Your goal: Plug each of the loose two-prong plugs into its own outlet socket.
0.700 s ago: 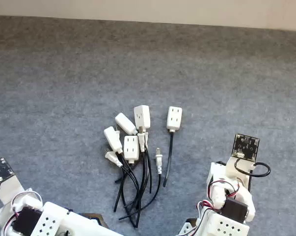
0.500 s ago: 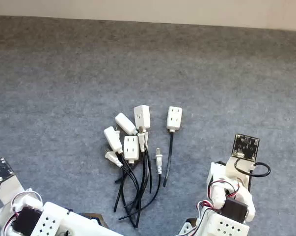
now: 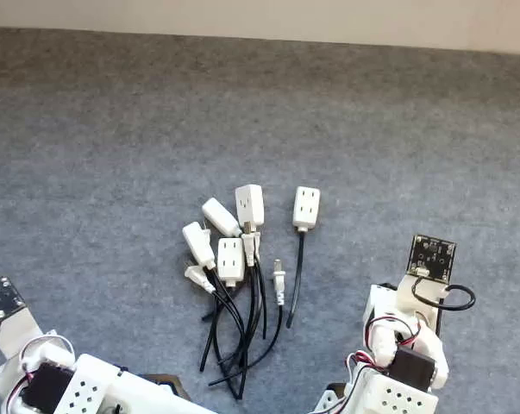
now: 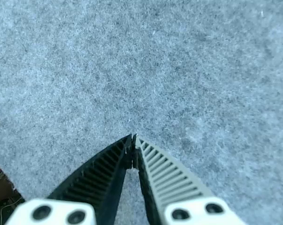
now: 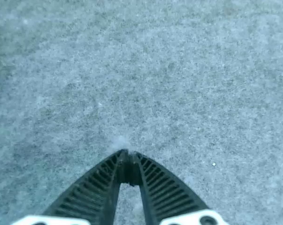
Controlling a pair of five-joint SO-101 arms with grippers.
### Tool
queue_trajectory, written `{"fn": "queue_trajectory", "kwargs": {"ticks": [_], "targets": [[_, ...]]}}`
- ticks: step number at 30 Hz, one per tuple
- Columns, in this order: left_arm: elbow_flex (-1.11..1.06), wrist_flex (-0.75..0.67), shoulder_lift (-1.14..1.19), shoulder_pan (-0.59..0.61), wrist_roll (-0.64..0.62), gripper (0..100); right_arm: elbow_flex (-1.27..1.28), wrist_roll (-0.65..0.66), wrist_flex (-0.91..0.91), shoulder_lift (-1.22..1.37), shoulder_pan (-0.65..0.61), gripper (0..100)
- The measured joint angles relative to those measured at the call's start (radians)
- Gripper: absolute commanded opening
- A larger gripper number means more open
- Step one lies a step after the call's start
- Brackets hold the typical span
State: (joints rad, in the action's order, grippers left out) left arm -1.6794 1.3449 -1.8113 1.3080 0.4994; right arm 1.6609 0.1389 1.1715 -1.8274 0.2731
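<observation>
Lighting, high view: even, diffuse, moderately bright over the matte grey felt bench (image 3: 113, 129); white outlet sockets (image 3: 306, 208) and black cords (image 3: 242, 345) throw only thin, soft shadows close beneath them. Left wrist view: felt paler far from the left end effector (image 4: 133, 139), duller near it, with a dark corner at the frame edge. Right wrist view: flat, even light, a small pale patch on the felt just ahead of the right end effector (image 5: 125, 153).

Open carpet (image 3: 113, 138) around central cord tangle (image 3: 245, 297)
</observation>
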Motion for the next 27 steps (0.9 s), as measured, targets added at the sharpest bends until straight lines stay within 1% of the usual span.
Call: {"fn": "queue_trajectory", "kwargs": {"ticks": [6,14,16,18,24,25,27], "targets": [[0.000,0.000,0.000,-0.009,0.000,3,0.000,0.000,0.000,0.000,0.000,0.5],[0.000,0.000,0.000,-0.227,0.000,3,0.000,0.000,0.000,0.000,0.000,0.5],[0.000,0.000,0.000,-0.302,0.000,3,0.000,0.000,0.000,0.000,0.000,0.5],[0.000,0.000,0.000,-0.404,0.000,3,0.000,0.000,0.000,0.000,0.000,0.5],[0.000,-0.009,0.005,-0.776,0.002,3,0.000,0.000,-0.005,0.000,-0.015,0.6],[0.000,-0.026,0.006,-0.818,0.005,3,0.000,0.000,-0.005,0.000,-0.025,0.6],[0.000,-0.066,0.011,-0.862,0.006,3,0.000,0.028,-0.005,0.000,-0.037,0.6]]}}
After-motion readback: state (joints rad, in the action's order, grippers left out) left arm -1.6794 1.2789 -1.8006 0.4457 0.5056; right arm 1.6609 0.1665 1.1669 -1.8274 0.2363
